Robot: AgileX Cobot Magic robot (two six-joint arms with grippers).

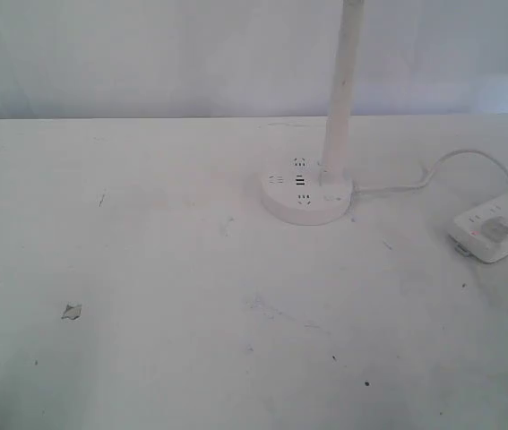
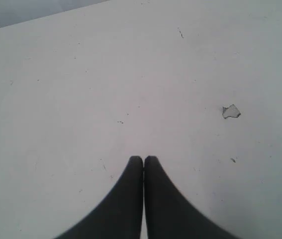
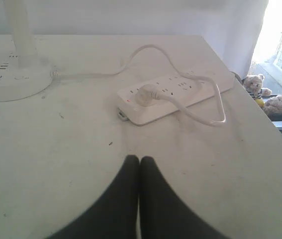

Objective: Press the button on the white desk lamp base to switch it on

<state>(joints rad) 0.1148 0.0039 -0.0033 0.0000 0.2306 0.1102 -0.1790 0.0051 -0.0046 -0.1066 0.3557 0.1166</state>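
The white desk lamp base is a round flat puck right of the table's middle, with dark socket slots on top and a tall white stem. A faint small round mark beside the stem looks like the button. The right wrist view also shows the base and a faint button, far from my right gripper. That gripper is shut and holds nothing above bare table. My left gripper is also shut and holds nothing, over bare table. Neither gripper shows in the exterior view.
A white power strip lies at the right edge, with a plug in it and a looping white cable running to the lamp base. The strip lies ahead of my right gripper. A chipped spot marks the table's left part.
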